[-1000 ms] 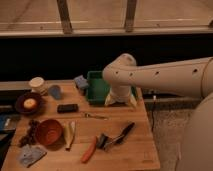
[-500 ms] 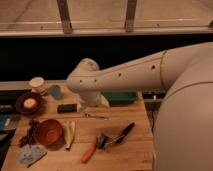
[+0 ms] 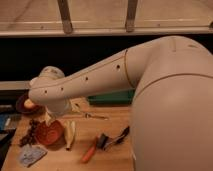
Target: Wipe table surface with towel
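The towel (image 3: 31, 154), a small pale blue-grey cloth, lies flat on the front left corner of the light-brown wooden table surface (image 3: 107, 159). My white arm reaches across the view from the right. Its wrist ends over the table's left side, and the gripper (image 3: 49, 119) hangs below it, just above the orange bowl (image 3: 49, 133) and behind the towel. The wrist hides most of the gripper. The gripper is open, I see nothing in it, and it is clear of the towel.
A dark plate (image 3: 26, 104) with something orange sits at the back left, with a dark cluster (image 3: 31, 133) beside the bowl. A pale yellow piece (image 3: 70, 136), an orange-handled tool (image 3: 90, 149), a black tool (image 3: 118, 138) and a metal utensil (image 3: 93, 116) lie mid-table. A green tray (image 3: 112, 97) shows behind the arm.
The arm has swung left from above the green tray to the table's left side, and it now fills much more of the view. The towel has not moved.
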`<state>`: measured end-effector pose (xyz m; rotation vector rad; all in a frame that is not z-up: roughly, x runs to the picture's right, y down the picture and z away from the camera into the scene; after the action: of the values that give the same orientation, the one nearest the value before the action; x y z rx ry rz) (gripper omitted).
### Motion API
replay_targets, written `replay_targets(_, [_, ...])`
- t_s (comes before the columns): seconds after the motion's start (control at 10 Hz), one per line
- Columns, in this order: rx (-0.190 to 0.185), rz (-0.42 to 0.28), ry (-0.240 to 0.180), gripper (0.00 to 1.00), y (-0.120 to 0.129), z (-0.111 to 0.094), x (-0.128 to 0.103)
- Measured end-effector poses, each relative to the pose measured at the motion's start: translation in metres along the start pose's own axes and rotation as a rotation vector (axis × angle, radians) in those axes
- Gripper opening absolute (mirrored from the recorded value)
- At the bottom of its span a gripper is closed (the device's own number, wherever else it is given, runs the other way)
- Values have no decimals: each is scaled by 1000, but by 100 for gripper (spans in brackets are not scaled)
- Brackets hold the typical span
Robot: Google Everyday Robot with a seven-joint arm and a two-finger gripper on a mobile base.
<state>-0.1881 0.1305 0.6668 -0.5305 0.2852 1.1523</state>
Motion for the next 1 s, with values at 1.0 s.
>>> replay_targets(1.0, [-35,-254,91,80,95,42,15])
